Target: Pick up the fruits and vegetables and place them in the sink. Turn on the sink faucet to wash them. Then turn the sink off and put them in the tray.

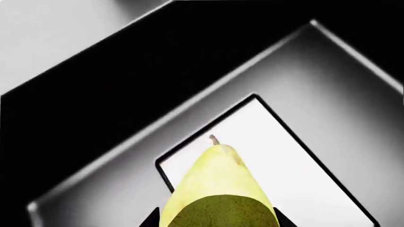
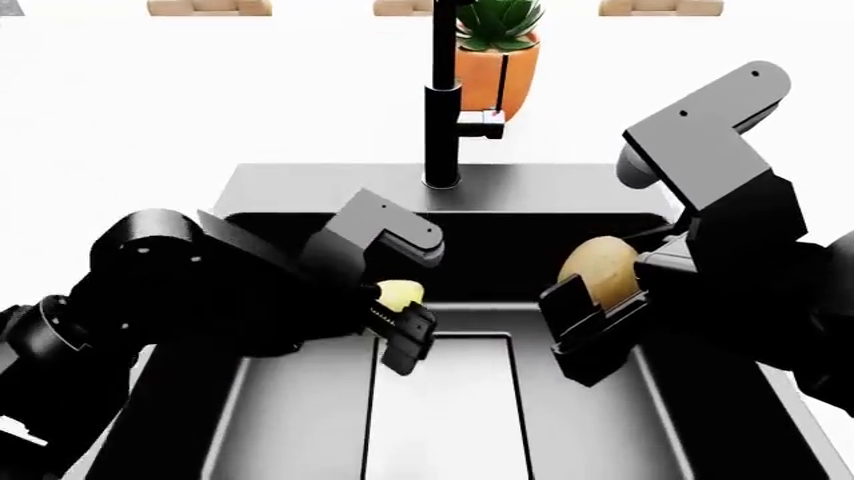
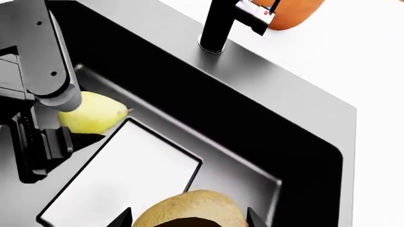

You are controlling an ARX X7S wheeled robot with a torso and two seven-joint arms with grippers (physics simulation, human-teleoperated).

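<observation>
1. The left gripper (image 2: 398, 325) is closed on the yellow-green pear (image 2: 399, 293) — its black fingers press the fruit from both sides.
2. The left gripper holds the pear over the sink (image 2: 300, 190), above the left edge of the pale drain plate (image 2: 441, 420) at the bottom.
3. In the left wrist view the pear's (image 1: 218, 189) little brown stem points away from the camera, with the drain plate (image 1: 296, 156) below it.
4. The right gripper (image 2: 594, 315) is closed on the brown-tan oval fruit (image 2: 599, 266), which sits between its two black fingers.
5. The oval fruit hangs over the right side of the sink, up near the height of the rim.
6. The two fruits are apart and do not touch — the pear on the left, the brown one on the right.
7. The black faucet (image 2: 442, 95) stands straight up at the far edge of the sink, in the middle, and its small side handle (image 2: 481, 123) sticks out to the right.
8. An orange plant pot (image 2: 497, 62) with a green plant stands just behind the faucet, a bit to the right.
9. The counter (image 2: 160, 110) around the sink is white.
10. In the right wrist view the pear (image 3: 94, 113) shows beside the left arm's grey link (image 3: 47, 56), and the brown fruit (image 3: 189, 210) is close to the camera.
</observation>
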